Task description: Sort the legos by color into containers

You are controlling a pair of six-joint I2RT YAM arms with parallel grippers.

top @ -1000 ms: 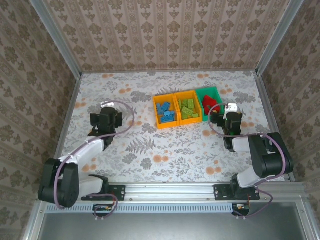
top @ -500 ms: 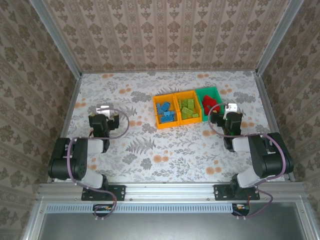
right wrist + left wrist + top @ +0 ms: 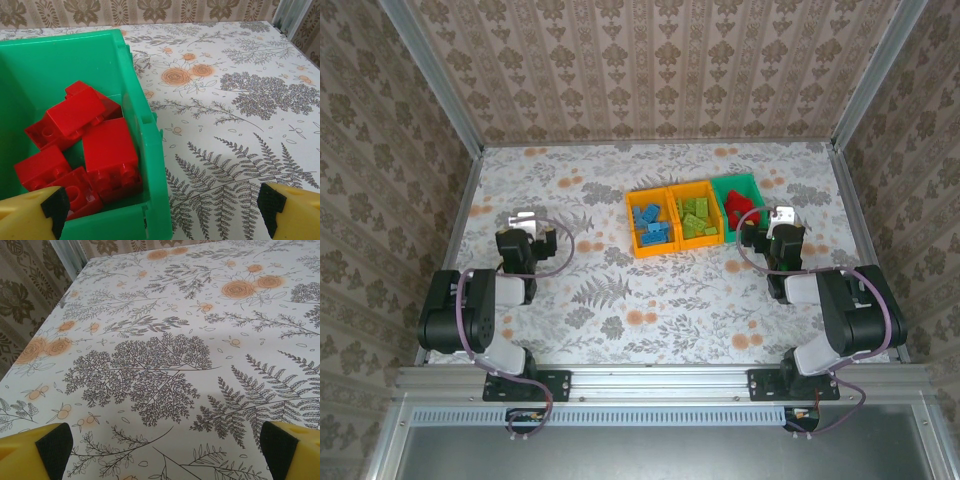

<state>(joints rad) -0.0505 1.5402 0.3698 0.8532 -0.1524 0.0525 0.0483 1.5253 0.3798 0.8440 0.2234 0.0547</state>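
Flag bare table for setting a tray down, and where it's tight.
Widest bare patch: middle of the table, bordered by the bins, the left gripper and the near rail. Also free: the far-left corner, beyond the left gripper up to the back wall. Crowded: the green bin, with the open right gripper over its right wall.

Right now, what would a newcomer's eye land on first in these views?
The three joined bins stand out mid-table, already sorted: blue bricks on the left, lime bricks in the middle, and red bricks in the green bin on the right. The right tool hangs open at that bin's near corner. The left tool is open over the floral table.
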